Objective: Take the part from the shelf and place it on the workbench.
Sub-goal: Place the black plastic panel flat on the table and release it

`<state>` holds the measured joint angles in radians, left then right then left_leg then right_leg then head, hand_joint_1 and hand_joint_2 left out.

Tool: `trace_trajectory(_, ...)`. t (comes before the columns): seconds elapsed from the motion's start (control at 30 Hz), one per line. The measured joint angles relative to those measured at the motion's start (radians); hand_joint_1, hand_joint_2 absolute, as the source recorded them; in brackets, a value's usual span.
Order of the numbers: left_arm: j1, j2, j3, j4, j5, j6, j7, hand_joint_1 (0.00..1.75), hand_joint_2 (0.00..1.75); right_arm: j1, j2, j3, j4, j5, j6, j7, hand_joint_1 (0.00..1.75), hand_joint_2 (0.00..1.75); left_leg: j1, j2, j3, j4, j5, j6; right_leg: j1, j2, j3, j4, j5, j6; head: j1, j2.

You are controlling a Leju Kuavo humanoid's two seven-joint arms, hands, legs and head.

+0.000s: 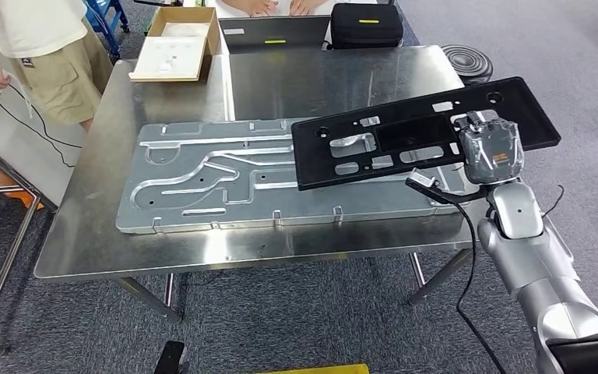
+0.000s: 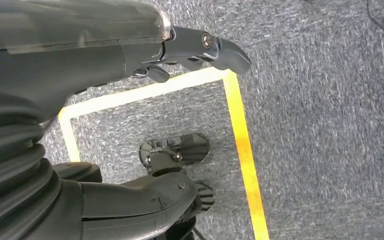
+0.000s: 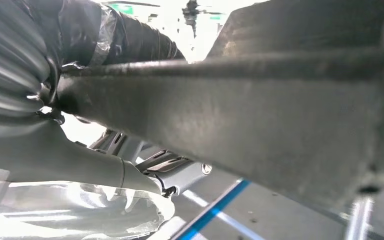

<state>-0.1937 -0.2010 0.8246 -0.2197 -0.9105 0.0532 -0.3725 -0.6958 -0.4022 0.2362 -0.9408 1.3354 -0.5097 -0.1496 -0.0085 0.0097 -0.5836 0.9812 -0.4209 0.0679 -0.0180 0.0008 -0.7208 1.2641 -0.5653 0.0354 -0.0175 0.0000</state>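
Observation:
A long black plastic part [image 1: 405, 136] with several cut-outs hangs tilted above the right half of the steel workbench [image 1: 319, 78]. My right hand [image 1: 492, 148] grips it near its right end, reaching in from the bench's right side. Part of it overlaps a large silver stamped plate [image 1: 202, 179] lying flat on the bench. In the right wrist view the part's dark edge [image 3: 260, 115] runs across the picture, with my right hand [image 3: 70, 155] closed around it. My left hand [image 2: 80, 65] hangs over grey carpet, fingers apart and holding nothing.
At the bench's far edge stand a cardboard box [image 1: 177, 43], a grey laptop [image 1: 276, 31] and a black case [image 1: 366, 23]. One person [image 1: 39, 54] stands at the far left. A black round object [image 1: 467, 61] sits on the floor. Yellow tape [image 2: 245, 150] marks the carpet.

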Motion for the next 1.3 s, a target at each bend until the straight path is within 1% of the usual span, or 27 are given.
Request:
trace_trajectory(0.03,0.000,0.000,0.000,0.000,-0.002,-0.001,0.001,0.00,1.75,-0.003,0.007,0.014,0.000,0.001,0.003,0.001,1.75,1.75,0.000,-0.001,0.000,0.002,-0.001,0.000,-0.001,0.000,-0.016,0.028,0.000,0.002,0.000,0.000)
trace_trajectory(0.07,0.000,0.000,0.001,0.000,-0.005,-0.002,0.001,0.00,1.75,-0.007,0.013,0.027,-0.002,0.001,0.006,0.002,1.75,1.75,0.000,-0.002,0.000,0.005,-0.004,-0.001,-0.003,0.000,-0.013,0.017,0.019,0.003,0.000,0.000)
trace_trajectory(0.13,0.000,0.000,0.000,0.000,-0.012,-0.007,0.000,0.00,1.75,-0.026,0.020,0.050,-0.006,0.001,0.015,0.002,1.75,1.75,0.000,-0.004,0.000,0.017,-0.012,-0.007,-0.006,-0.002,0.041,-0.102,0.089,0.001,0.000,0.000)
trace_trajectory(0.17,-0.001,0.000,0.000,0.000,-0.015,-0.010,-0.002,0.00,1.75,-0.039,0.023,0.061,-0.007,0.001,0.022,0.004,1.75,1.75,-0.002,-0.005,-0.003,0.025,-0.017,-0.012,-0.004,-0.003,0.070,-0.164,0.113,-0.001,0.000,0.000)
trace_trajectory(0.2,-0.001,0.000,0.000,0.000,-0.018,-0.013,-0.006,0.00,1.75,-0.054,0.026,0.071,-0.009,0.001,0.028,0.006,1.75,1.75,-0.004,-0.006,-0.006,0.032,-0.021,-0.017,-0.002,-0.003,0.089,-0.206,0.126,-0.005,0.000,0.000)
trace_trajectory(0.27,-0.001,0.000,-0.001,0.000,-0.022,-0.018,-0.014,0.00,1.75,-0.077,0.030,0.091,-0.011,-0.001,0.038,0.011,1.75,1.75,-0.006,-0.006,-0.012,0.039,-0.025,-0.026,0.004,-0.001,0.096,-0.224,0.124,-0.015,0.000,0.000)
trace_trajectory(0.33,-0.001,0.000,-0.001,0.000,-0.019,-0.023,-0.026,0.00,1.75,-0.089,0.031,0.107,-0.015,-0.005,0.040,0.015,1.75,1.75,-0.005,-0.006,-0.014,0.044,-0.031,-0.035,0.000,0.000,0.096,-0.227,0.127,-0.027,0.000,0.000)
trace_trajectory(0.37,-0.001,0.001,-0.001,0.000,-0.016,-0.026,-0.033,0.00,1.75,-0.092,0.032,0.112,-0.017,-0.006,0.040,0.015,1.75,1.75,-0.004,-0.006,-0.021,0.060,-0.043,-0.041,-0.002,-0.001,0.097,-0.229,0.128,-0.033,-0.001,0.000)
trace_trajectory(0.43,0.000,0.001,-0.001,0.000,-0.011,-0.032,-0.043,0.00,1.75,-0.097,0.033,0.120,-0.023,-0.010,0.039,0.017,1.75,1.75,0.001,-0.008,-0.061,0.151,-0.097,-0.054,-0.005,-0.002,0.099,-0.233,0.130,-0.042,-0.001,0.000)
trace_trajectory(0.5,0.002,0.001,-0.001,0.000,-0.009,-0.034,-0.049,0.00,1.75,-0.100,0.034,0.126,-0.025,-0.013,0.039,0.018,1.75,1.75,0.006,-0.008,-0.127,0.288,-0.156,-0.063,-0.004,-0.002,0.099,-0.233,0.129,-0.045,-0.001,0.000)
trace_trajectory(0.53,0.004,0.001,-0.001,0.000,-0.009,-0.035,-0.051,0.00,1.75,-0.100,0.035,0.129,-0.025,-0.014,0.039,0.018,1.75,1.75,0.008,-0.007,-0.148,0.329,-0.164,-0.065,-0.004,-0.002,0.099,-0.232,0.128,-0.045,-0.001,0.000)
trace_trajectory(0.57,0.005,0.001,-0.001,0.000,-0.008,-0.035,-0.053,0.00,1.75,-0.099,0.036,0.131,-0.025,-0.016,0.039,0.018,1.31,1.31,0.010,-0.007,-0.151,0.330,-0.151,-0.066,-0.004,-0.001,0.100,-0.232,0.128,-0.045,-0.001,0.000)
trace_trajectory(0.6,0.006,0.001,-0.001,0.000,-0.008,-0.035,-0.055,0.00,1.75,-0.099,0.036,0.132,-0.026,-0.017,0.039,0.018,0.87,0.87,0.011,-0.008,-0.133,0.287,-0.120,-0.064,-0.004,0.000,0.101,-0.232,0.127,-0.044,-0.001,0.000)
trace_trajectory(0.67,0.006,0.002,-0.001,0.000,-0.011,-0.032,-0.058,0.00,1.75,-0.101,0.036,0.134,-0.029,-0.018,0.039,0.019,0.00,0.00,0.010,-0.010,-0.062,0.139,-0.050,-0.054,-0.003,0.002,0.105,-0.232,0.125,-0.040,-0.001,0.000)
trace_trajectory(0.7,0.005,0.002,-0.002,0.000,-0.016,-0.026,-0.062,0.00,1.75,-0.102,0.036,0.134,-0.031,-0.019,0.038,0.020,0.00,0.00,0.008,-0.011,-0.033,0.080,-0.030,-0.049,-0.002,0.003,0.106,-0.232,0.124,-0.036,-0.001,0.000)
trace_trajectory(0.73,0.005,0.002,-0.003,0.000,-0.022,-0.020,-0.068,0.00,1.75,-0.104,0.036,0.135,-0.033,-0.021,0.038,0.020,0.00,0.00,0.006,-0.012,-0.018,0.048,-0.022,-0.045,-0.001,0.003,0.107,-0.233,0.125,-0.031,-0.001,0.000)
trace_trajectory(0.83,0.005,0.002,-0.009,0.000,-0.025,-0.023,-0.086,0.00,0.44,-0.104,0.036,0.137,-0.033,-0.026,0.034,0.019,0.00,0.00,0.006,-0.012,-0.011,0.028,-0.016,-0.033,-0.002,0.004,0.108,-0.238,0.127,-0.013,-0.001,0.000)
trace_trajectory(0.87,0.004,0.002,-0.009,0.000,-0.021,-0.032,-0.089,0.00,0.00,-0.105,0.036,0.138,-0.032,-0.028,0.032,0.018,0.00,0.00,0.008,-0.011,-0.008,0.020,-0.011,-0.026,-0.002,0.003,0.105,-0.230,0.119,-0.009,0.000,0.000)
trace_trajectory(0.93,0.002,0.002,-0.009,0.000,-0.014,-0.047,-0.089,0.00,0.00,-0.108,0.036,0.138,-0.031,-0.033,0.026,0.017,0.00,0.00,0.011,-0.009,-0.004,0.008,-0.002,-0.014,-0.004,0.002,0.072,-0.158,0.072,-0.004,0.000,0.000)
trace_trajectory(1.0,0.002,0.002,-0.009,0.000,-0.011,-0.053,-0.087,0.00,0.00,-0.108,0.036,0.138,-0.027,-0.036,0.021,0.016,0.00,0.00,0.009,-0.008,-0.005,0.007,-0.002,-0.010,-0.005,0.002,0.011,-0.030,0.011,0.000,0.000,0.000)
trace_trajectory(1.03,0.002,0.002,-0.009,0.000,-0.011,-0.054,-0.084,0.00,0.00,-0.107,0.036,0.139,-0.024,-0.036,0.020,0.016,0.00,0.00,0.009,-0.008,-0.006,0.008,-0.002,-0.010,-0.005,0.002,-0.012,0.016,-0.001,0.002,0.000,0.000)
trace_trajectory(1.07,0.003,0.002,-0.009,0.000,-0.010,-0.054,-0.082,0.00,0.00,-0.106,0.036,0.139,-0.020,-0.037,0.019,0.016,0.00,0.00,0.008,-0.008,-0.006,0.009,-0.003,-0.010,-0.005,0.002,-0.019,0.028,0.006,0.004,0.000,0.000)
trace_trajectory(1.1,0.003,0.001,-0.009,0.000,-0.010,-0.055,-0.080,0.00,0.00,-0.106,0.036,0.140,-0.017,-0.038,0.019,0.016,0.00,0.00,0.009,-0.008,-0.006,0.012,-0.005,-0.011,-0.006,0.001,-0.006,-0.001,0.031,0.004,0.000,0.000)
trace_trajectory(1.13,0.003,0.001,-0.009,0.000,-0.010,-0.055,-0.078,0.00,0.00,-0.108,0.036,0.140,-0.016,-0.039,0.019,0.016,0.00,0.00,0.009,-0.009,-0.006,0.016,-0.008,-0.013,-0.006,0.000,0.025,-0.064,0.068,0.004,0.000,0.000)
trace_trajectory(1.2,0.002,0.001,-0.009,0.000,-0.010,-0.055,-0.078,0.00,0.00,-0.111,0.036,0.141,-0.014,-0.041,0.018,0.015,0.00,0.00,0.007,-0.010,-0.008,0.029,-0.016,-0.021,-0.003,-0.002,0.087,-0.188,0.116,-0.001,0.000,0.000)
trace_trajectory(1.23,0.002,0.001,-0.009,0.000,-0.010,-0.055,-0.078,0.00,0.00,-0.112,0.036,0.141,-0.014,-0.043,0.018,0.015,0.00,0.00,0.005,-0.010,-0.011,0.034,-0.019,-0.025,-0.001,-0.002,0.102,-0.222,0.125,-0.005,0.000,0.000)
trace_trajectory(1.3,0.002,0.001,-0.009,0.000,-0.010,-0.055,-0.078,0.00,0.00,-0.111,0.036,0.142,-0.011,-0.044,0.016,0.014,0.00,0.00,0.003,-0.010,-0.014,0.037,-0.021,-0.033,0.003,0.000,0.103,-0.231,0.124,-0.015,0.000,0.000)
